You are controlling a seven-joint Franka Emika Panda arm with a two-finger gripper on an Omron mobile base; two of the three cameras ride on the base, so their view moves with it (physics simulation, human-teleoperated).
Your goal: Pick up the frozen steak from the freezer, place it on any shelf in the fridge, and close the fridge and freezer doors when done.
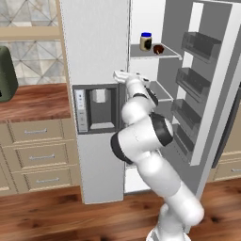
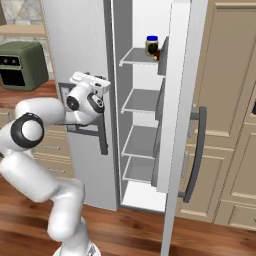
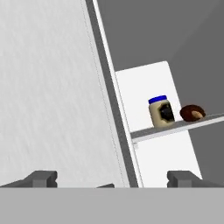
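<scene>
the freezer door stands shut beside the open fridge door. the gripper is wide open and empty, close to the freezer door's edge. on the top shelf — a jar and a brown lump, perhaps the steak.

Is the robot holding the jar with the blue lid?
No, the jar stands on the fridge shelf beside a brown thing, far beyond the open fingers.
</scene>
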